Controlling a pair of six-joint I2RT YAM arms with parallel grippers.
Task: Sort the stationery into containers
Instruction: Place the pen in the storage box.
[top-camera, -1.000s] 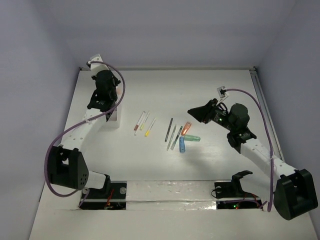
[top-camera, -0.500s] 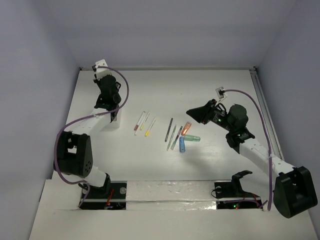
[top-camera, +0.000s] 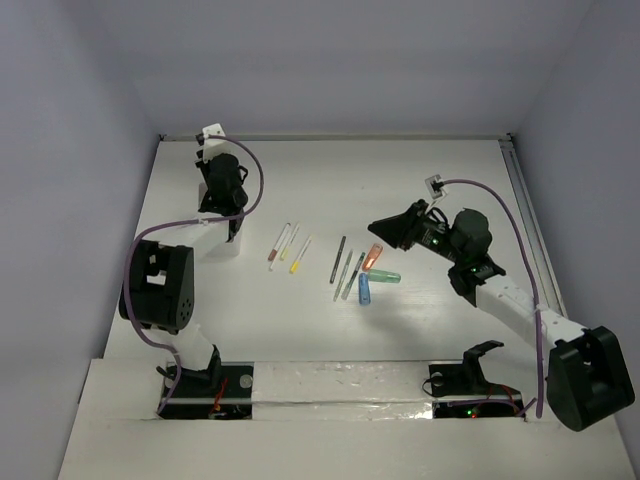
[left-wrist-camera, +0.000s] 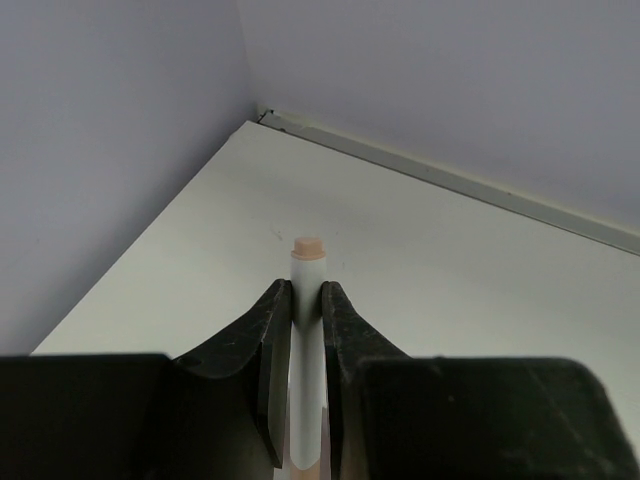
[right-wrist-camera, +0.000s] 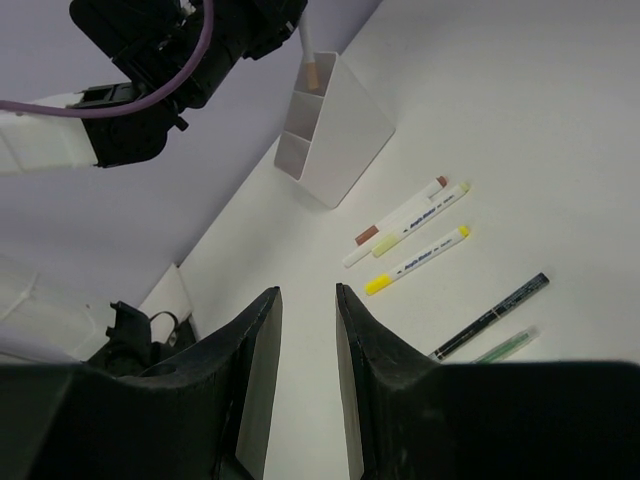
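- the organizer box (right-wrist-camera: 335, 130) is showing plain white
- the held stick (left-wrist-camera: 308, 268) is showing white with a peach tip, between the black fingers of the left gripper (left-wrist-camera: 306, 290)
- the brown-ended stick (right-wrist-camera: 395, 222) and the yellow-ended stick (right-wrist-camera: 417, 260) are showing white barrels, the yellow-ended one with dark lettering
- the orange marker (top-camera: 374, 256), the mint-green marker (top-camera: 383, 276) and the blue marker (top-camera: 364, 289) are standing out on the white table (top-camera: 420, 180)
- the cable (right-wrist-camera: 50, 105) is showing purple

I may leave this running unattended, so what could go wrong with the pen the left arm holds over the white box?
The left gripper pinches the white pen near one end, so it might pivot or slip. In the right wrist view its lower tip sits right at the rim of the organizer; released off-centre, it could fall outside. A sideways push might tip the organizer.
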